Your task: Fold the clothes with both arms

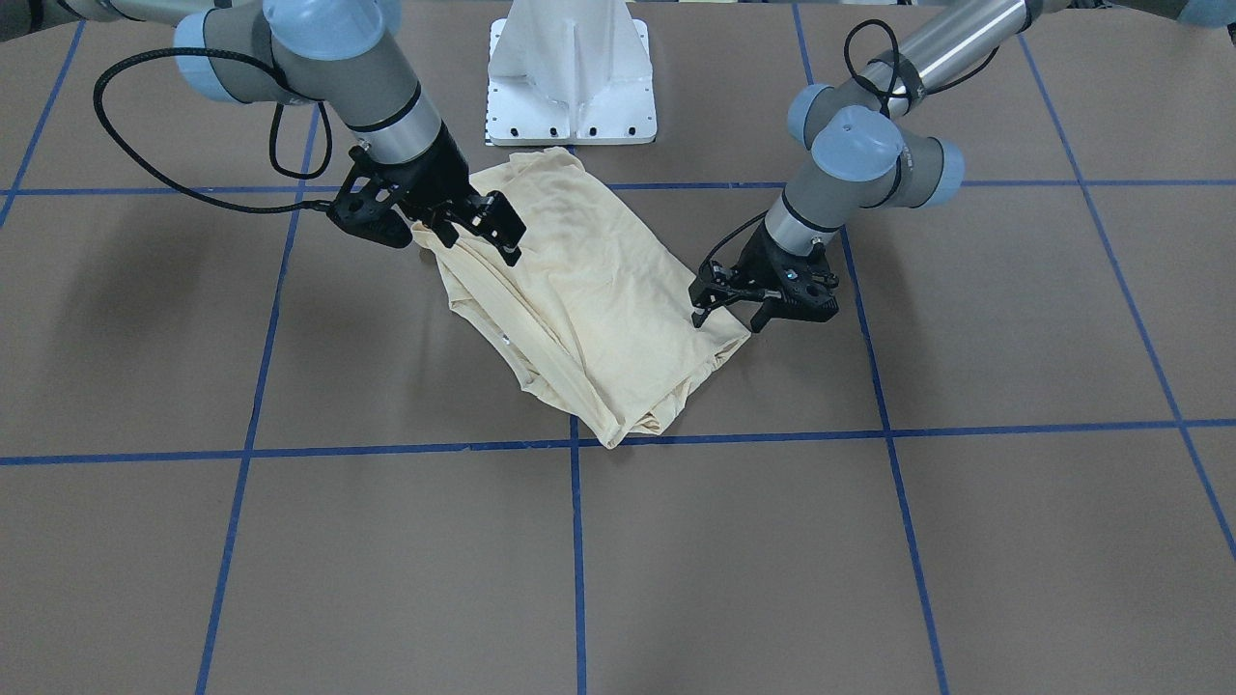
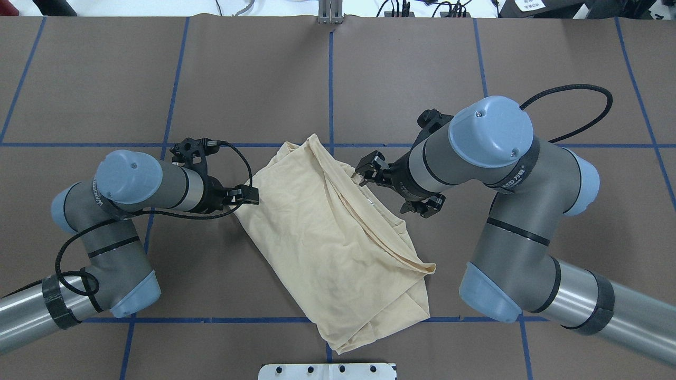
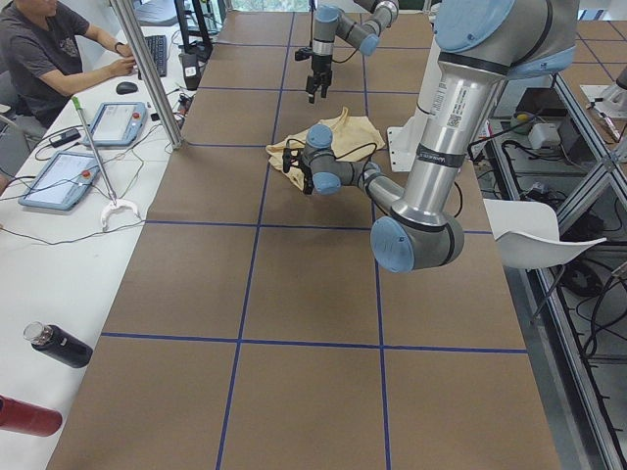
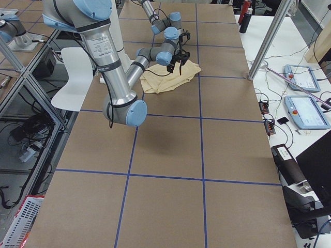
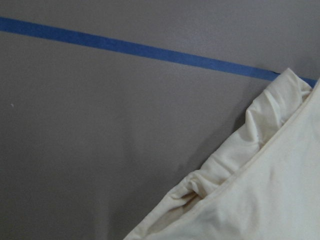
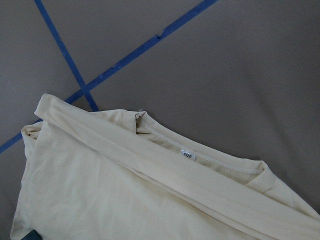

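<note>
Shirt (image 2: 327,237) lies folded between left pincer (image 1: 727,319) and right pincer (image 1: 480,241), both spread apart.

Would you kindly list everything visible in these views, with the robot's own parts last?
T-shirt: one, pale cream-yellow, partly folded, table centre.
Table: one, brown with blue tape grid.
Pedestal base: one, white, robot's side of table.
Chair: one, white, beside the table.
Black bottle: one, on the side desk.
Red bottle: one, same desk.
Person: one, dark shirt, seated at that desk.
Left gripper: one, black, open, at the T-shirt's edge.
Right gripper: one, black, open, at the opposite edge.
</note>
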Robot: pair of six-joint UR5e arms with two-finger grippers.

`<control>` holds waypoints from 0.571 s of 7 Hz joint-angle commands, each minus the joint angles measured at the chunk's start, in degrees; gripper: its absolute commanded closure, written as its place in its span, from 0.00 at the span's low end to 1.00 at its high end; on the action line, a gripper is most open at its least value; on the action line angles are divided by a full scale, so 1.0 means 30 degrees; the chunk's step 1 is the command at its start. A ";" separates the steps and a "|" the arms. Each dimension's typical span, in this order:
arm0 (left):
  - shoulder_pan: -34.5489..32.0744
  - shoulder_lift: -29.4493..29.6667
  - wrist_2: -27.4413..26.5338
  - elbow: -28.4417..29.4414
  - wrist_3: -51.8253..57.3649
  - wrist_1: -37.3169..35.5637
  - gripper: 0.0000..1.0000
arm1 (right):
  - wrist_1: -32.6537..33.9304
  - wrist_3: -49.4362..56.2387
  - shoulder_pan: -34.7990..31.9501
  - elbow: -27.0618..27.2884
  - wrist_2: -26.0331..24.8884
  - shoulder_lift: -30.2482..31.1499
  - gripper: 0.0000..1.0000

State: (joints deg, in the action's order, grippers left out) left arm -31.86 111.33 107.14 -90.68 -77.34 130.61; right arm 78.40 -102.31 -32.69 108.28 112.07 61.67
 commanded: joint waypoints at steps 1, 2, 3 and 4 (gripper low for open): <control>0.0104 0.0097 0.0000 0.0196 0.0000 -0.0001 0.06 | 0.0000 0.0001 0.0000 0.0000 -0.0005 0.0011 0.00; 0.0075 0.0126 0.0029 0.0138 0.0000 -0.0001 0.17 | 0.0000 0.0001 -0.0029 -0.0029 -0.0005 0.0011 0.00; 0.0075 0.0126 0.0058 -0.0065 0.0000 -0.0030 0.25 | 0.0000 0.0001 -0.0059 -0.0001 0.0024 0.0011 0.00; 0.0046 0.0126 0.0059 -0.0097 0.0000 -0.0030 0.26 | 0.0000 0.0001 -0.0059 0.0029 0.0025 0.0011 0.00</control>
State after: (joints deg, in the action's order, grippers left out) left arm -31.69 111.68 107.29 -90.64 -77.34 130.55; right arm 78.40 -102.30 -32.83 108.28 112.12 61.70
